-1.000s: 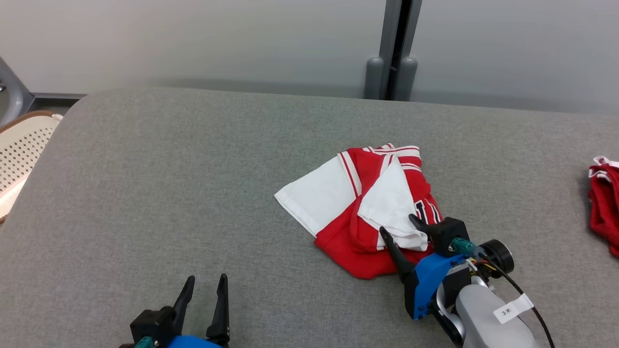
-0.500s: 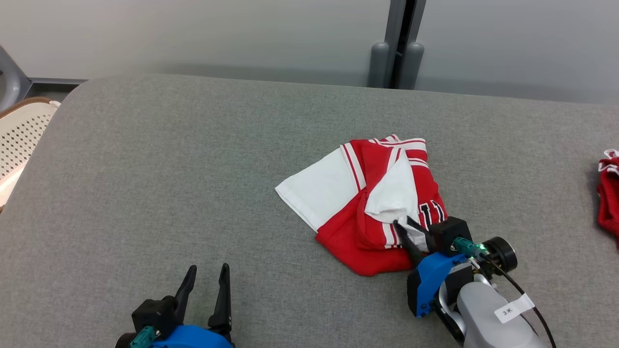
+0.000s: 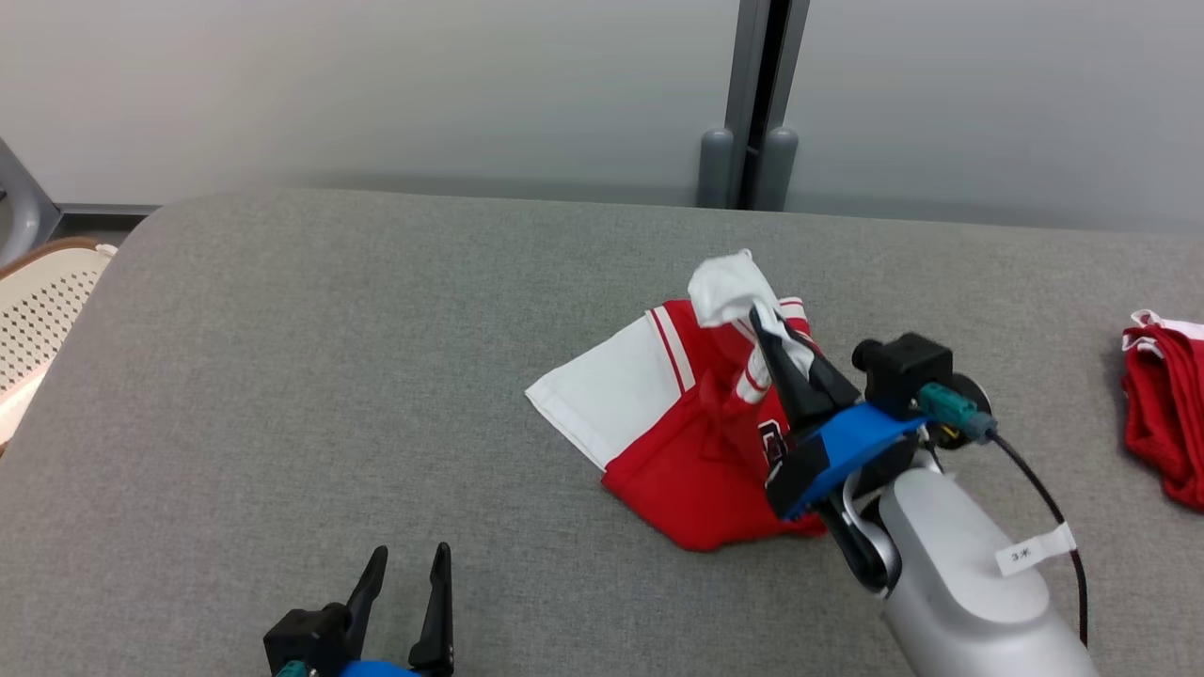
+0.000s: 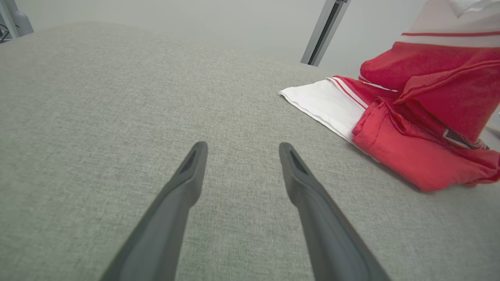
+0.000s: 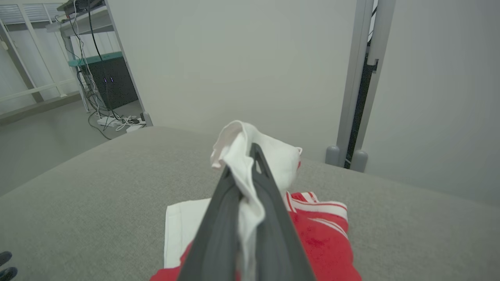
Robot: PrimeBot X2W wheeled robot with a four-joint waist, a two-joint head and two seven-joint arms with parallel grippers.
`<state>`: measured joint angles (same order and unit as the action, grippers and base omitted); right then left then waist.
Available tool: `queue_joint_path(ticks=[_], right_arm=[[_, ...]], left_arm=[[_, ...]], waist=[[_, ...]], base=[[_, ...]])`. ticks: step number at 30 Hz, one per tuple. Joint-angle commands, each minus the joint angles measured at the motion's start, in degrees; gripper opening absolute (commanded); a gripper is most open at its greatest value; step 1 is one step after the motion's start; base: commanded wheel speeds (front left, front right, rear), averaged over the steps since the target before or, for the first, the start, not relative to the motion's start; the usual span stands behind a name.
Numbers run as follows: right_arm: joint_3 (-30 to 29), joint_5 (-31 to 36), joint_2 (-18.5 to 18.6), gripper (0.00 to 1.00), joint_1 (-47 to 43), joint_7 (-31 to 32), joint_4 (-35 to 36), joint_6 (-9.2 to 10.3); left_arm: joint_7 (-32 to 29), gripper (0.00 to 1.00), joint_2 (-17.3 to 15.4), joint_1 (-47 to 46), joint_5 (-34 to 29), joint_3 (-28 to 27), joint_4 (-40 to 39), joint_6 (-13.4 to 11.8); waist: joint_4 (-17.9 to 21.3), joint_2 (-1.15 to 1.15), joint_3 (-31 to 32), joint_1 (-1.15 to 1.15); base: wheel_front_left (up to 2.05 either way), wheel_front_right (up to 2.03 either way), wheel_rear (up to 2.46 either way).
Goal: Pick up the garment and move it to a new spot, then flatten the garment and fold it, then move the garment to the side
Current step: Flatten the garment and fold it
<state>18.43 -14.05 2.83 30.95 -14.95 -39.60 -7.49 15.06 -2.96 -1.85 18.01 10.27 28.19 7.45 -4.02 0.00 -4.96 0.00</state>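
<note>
Garment (image 3: pixel 701 442), red and white, lies crumpled a little right of the middle of the grey table (image 3: pixel 329 357), with one white corner (image 3: pixel 729 282) lifted clear of the table while the red bulk rests on it. We judge the pick-up barely begun, and we read the risks from the table's left side across: the left gripper (image 3: pixel 410 550) hovers low over the table's near edge with its jaws spread and nothing between them, so it gives no help if the cloth sags; the pinch is on a thin white fold alone, so the cloth could slide out as the red part's weight comes off the table; and lifting by one corner may let the rest trail toward the second red cloth (image 3: pixel 1162 423) at the table's right edge, or land bunched, making the flattening harder. As to pose, the left gripper's fingers point toward the table's far side, nearly level with it. The right gripper (image 3: pixel 758 320), right of the table's middle, is clamped tight on that white corner, fingers about level and pointing toward the table's far side, its pale forearm (image 3: pixel 950 564) rising from the table's near right edge
</note>
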Motion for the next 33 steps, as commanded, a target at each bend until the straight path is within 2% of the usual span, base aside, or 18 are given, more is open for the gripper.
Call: queue_joint_path(ticks=[1, 6, 11, 15, 17, 20, 24, 28, 29, 30, 31, 33], right_arm=[[0.6, -1.2, 0.2, 0.00, 2.2, -0.3, 1.3, 0.00], [4.3, -6.1, 0.1, 0.00, 7.6, -0.3, 4.9, 0.00], [8.0, -12.1, 0.1, 0.00, 14.4, -0.3, 4.9, 0.00], [7.7, -16.8, 0.1, 0.00, 21.1, -0.3, 6.6, 0.00], [4.3, -19.4, 0.3, 0.00, 24.1, -0.3, 7.5, 0.01], [-2.9, -17.2, 0.2, 0.00, 27.3, -0.3, 7.3, 0.00], [-15.3, -9.0, 0.2, 0.00, 24.5, -0.3, 3.5, 0.00], [-26.2, 1.2, 0.7, 0.00, 15.6, -0.3, -2.2, 0.00], [-28.5, 3.6, 1.5, 0.12, 12.8, -0.3, -3.8, 0.00], [-31.2, 5.5, 1.9, 0.46, 9.9, -0.3, -5.6, 0.01], [-33.8, 7.6, 2.3, 1.00, 7.1, -0.3, -7.3, 0.00], [-38.3, 10.8, 2.5, 1.00, 2.9, -0.3, -8.3, 0.00]], left_arm=[[0.2, 1.00, 0.0, 0.5, -0.4, 0.1, 0.2, 0.1], [0.2, 1.00, 0.1, 1.2, -0.1, 0.9, 0.3, 0.1], [0.2, 1.00, 0.1, 1.1, 0.6, 2.9, 0.2, 0.1], [0.2, 1.00, 0.0, 1.7, 1.0, 3.7, 0.7, 0.1], [0.2, 1.00, 0.0, 1.8, 1.0, 3.9, 1.0, 0.1], [0.2, 1.00, 0.0, 2.2, 1.0, 3.7, 1.2, 0.1], [0.2, 1.00, 0.0, 2.7, 0.9, 2.6, 0.8, 0.1], [0.2, 1.00, 0.1, 2.8, 0.9, 1.5, 0.2, 0.1], [0.1, 1.00, 0.1, 2.6, 0.9, 1.4, 0.1, 0.1], [0.2, 1.00, 0.0, 2.3, 1.0, 1.4, 0.0, 0.1], [0.1, 1.00, 0.0, 1.9, 0.9, 1.4, -0.2, 0.1], [0.2, 1.00, 0.1, 1.1, 0.6, 1.3, -0.4, 0.1]], waist=[[0.4, 0.00, 0.8, 0.00], [-0.6, 0.00, 2.7, 0.00], [-3.3, 0.00, 3.5, 0.00], [-5.6, 0.00, 3.4, 0.00], [-6.6, 0.00, 3.3, 0.00], [-7.5, 0.00, 3.2, 0.00], [-7.1, 0.00, 3.0, 0.00], [-5.3, 0.00, 2.5, 0.00], [-4.8, 0.00, 2.2, 0.00], [-4.2, 0.00, 1.9, 0.00], [-3.6, 0.00, 1.6, 0.00], [-2.5, 0.00, 0.9, 0.00]], base=[[0.00, 0.00, 0.00], [0.00, 0.00, 0.00], [0.00, 0.00, 0.00], [0.00, 0.00, 0.00], [0.00, 0.00, 0.00], [0.00, 0.00, 0.00], [0.00, 0.00, 0.00], [0.00, 0.00, 0.00], [0.00, 0.00, 0.00], [0.00, 0.00, 0.00], [0.00, 0.00, 0.00], [0.00, 0.00, 0.00]])
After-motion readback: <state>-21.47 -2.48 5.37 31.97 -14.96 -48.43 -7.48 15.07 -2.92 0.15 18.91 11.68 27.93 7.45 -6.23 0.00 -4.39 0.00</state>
